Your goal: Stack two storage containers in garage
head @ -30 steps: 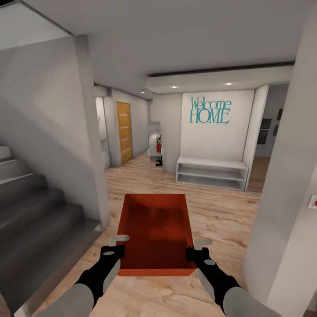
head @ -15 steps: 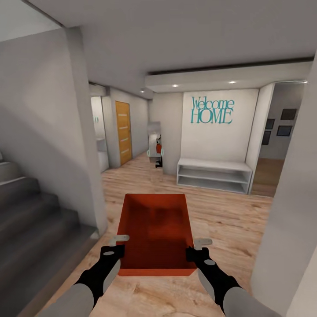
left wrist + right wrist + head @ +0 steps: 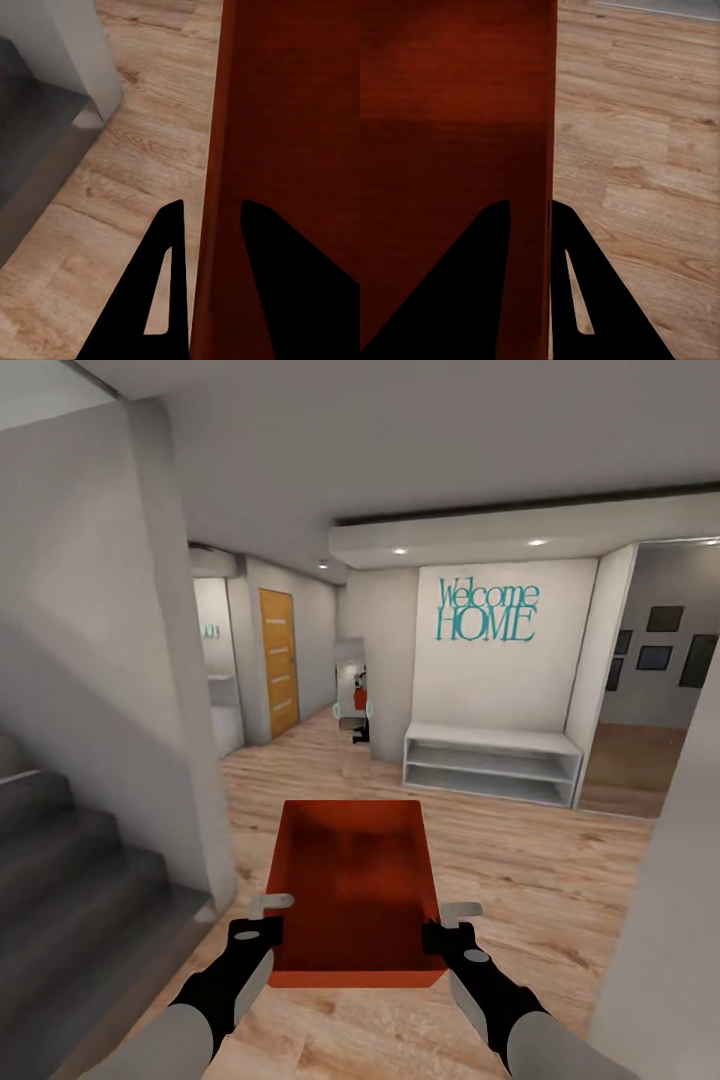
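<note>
The red-orange container (image 3: 352,890) rides out in front of the robot, long axis pointing straight ahead down the hallway, held level between both arms over the wood-plank floor (image 3: 520,880). The left gripper (image 3: 268,916) pinches the left side wall near the robot's end, one finger inside and one outside; the right gripper (image 3: 450,922) does the same on the right wall, so each is closed narrow on thin plastic. Both arms sit equally near, sharing the load. Ahead, the way looks open between the grey staircase (image 3: 70,870) with its wall corner on the left and a white pillar (image 3: 670,940) close on the right. Further on stands a low white shelf (image 3: 492,760) beneath the "Welcome HOME" lettering (image 3: 487,610); an orange door (image 3: 280,660) waits down the left passage.
</note>
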Robot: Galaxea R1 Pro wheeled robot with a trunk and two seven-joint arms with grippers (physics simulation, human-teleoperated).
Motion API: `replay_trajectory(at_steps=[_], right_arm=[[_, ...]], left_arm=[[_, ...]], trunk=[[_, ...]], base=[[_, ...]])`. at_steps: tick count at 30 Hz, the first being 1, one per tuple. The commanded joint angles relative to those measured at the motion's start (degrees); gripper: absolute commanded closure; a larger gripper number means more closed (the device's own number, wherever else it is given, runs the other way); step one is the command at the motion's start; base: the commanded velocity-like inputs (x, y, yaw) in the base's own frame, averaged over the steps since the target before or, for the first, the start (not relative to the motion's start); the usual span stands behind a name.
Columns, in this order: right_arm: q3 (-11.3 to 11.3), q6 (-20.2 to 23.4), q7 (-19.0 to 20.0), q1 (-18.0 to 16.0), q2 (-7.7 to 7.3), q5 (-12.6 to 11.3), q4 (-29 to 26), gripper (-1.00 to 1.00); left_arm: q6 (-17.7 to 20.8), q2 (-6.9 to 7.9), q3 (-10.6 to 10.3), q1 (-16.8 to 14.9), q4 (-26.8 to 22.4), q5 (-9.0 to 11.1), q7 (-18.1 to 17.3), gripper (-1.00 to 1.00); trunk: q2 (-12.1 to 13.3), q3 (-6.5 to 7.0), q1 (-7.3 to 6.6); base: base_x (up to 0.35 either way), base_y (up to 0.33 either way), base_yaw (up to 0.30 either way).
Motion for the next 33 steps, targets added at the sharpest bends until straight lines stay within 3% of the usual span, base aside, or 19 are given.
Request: replay_trajectory(at_steps=[1, 33], right_arm=[[-1.4, -2.1, -0.4, -0.1, -0.24, 0.1, -0.2, 1.0], [-1.4, -1.8, -0.4, -0.1, -0.24, 0.1, -0.2, 1.0]], left_arm=[[0.2, 0.13, 2.2, 0.0, 0.0, 2.5, 0.6, 1.0], [0.2, 0.13, 2.2, 0.0, 0.0, 2.5, 0.6, 1.0]], trunk=[[0.0, -0.02, 0.05], [0.0, -0.02, 0.05]], base=[[0.332, 0.0, 0.0], [0.332, 0.0, 0.0]])
